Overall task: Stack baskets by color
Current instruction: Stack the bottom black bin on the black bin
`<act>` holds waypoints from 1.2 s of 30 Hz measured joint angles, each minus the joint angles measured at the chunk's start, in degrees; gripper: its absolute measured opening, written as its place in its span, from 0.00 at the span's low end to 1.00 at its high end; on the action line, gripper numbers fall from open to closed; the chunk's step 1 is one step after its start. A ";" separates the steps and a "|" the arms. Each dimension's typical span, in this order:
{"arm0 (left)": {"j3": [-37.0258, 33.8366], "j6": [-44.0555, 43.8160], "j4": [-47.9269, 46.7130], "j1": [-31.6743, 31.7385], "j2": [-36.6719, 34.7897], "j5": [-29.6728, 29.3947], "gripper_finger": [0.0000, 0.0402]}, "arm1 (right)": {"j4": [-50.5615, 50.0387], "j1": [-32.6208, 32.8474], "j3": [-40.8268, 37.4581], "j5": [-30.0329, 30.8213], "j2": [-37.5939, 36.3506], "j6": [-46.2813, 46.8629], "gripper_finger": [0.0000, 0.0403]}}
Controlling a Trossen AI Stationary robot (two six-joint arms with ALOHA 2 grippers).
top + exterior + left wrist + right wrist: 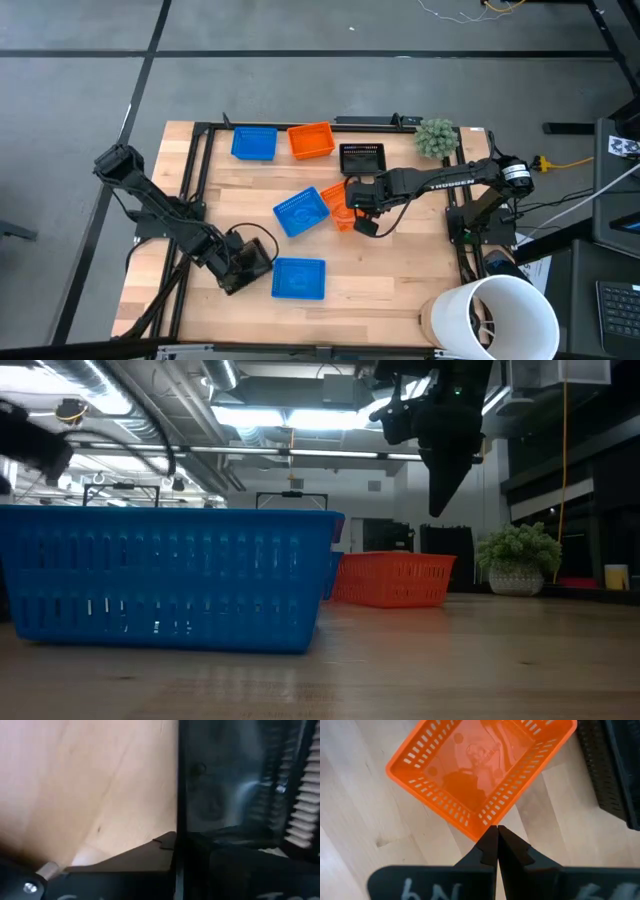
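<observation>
A black basket (250, 262) sits near the table's front left, beside a blue basket (298, 278), and my left gripper (240, 268) is shut on its wall. My right gripper (362, 222) hangs shut above the table's middle. Its tips (496, 832) are over a corner of an orange basket (480, 770) without touching it. That orange basket leans against a tilted blue basket (301, 211). At the far side a blue basket (253, 143), an orange basket (311, 140) and a black basket (362, 158) stand in a row. My left gripper has the black basket's side wall (178, 795) between its fingers. One finger (145, 852) is outside over the wood, the other inside the basket. The fingers come from above, pointing down. Whether the basket is off the table I cannot tell.
A large white bucket (500, 315) stands at the front right corner. A small green plant (436, 137) stands at the far right. Bare wood lies between the front blue basket and the bucket.
</observation>
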 joint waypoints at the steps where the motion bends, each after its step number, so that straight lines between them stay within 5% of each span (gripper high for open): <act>1: 1.22 -0.90 -1.97 0.00 0.00 -1.08 0.02 | 0.04 0.00 0.02 0.04 -0.12 0.00 0.02; 10: 21.98 1.54 -26.33 3.66 -0.97 -6.26 0.00 | -6.38 0.09 7.00 11.92 -2.73 -0.41 0.02; 15: 30.81 16.43 -28.04 11.93 -1.63 -19.94 0.00 | -15.19 0.13 11.73 16.75 -5.18 0.55 0.02; 20: 32.28 41.19 -16.55 28.55 -0.70 -23.96 0.00 | -18.60 0.17 12.66 18.27 -8.98 1.95 0.02; 22: 32.34 53.17 -7.08 35.59 0.51 -21.40 0.00 | -19.60 0.17 12.66 18.15 -10.35 3.27 0.02; 27: 34.27 74.65 13.23 50.28 6.51 -0.94 0.00 | -25.54 0.54 12.64 17.77 -13.15 10.61 0.02; 36: 55.09 90.72 8.90 61.43 28.05 9.36 0.00 | -30.19 3.28 12.33 16.60 -15.45 18.26 0.02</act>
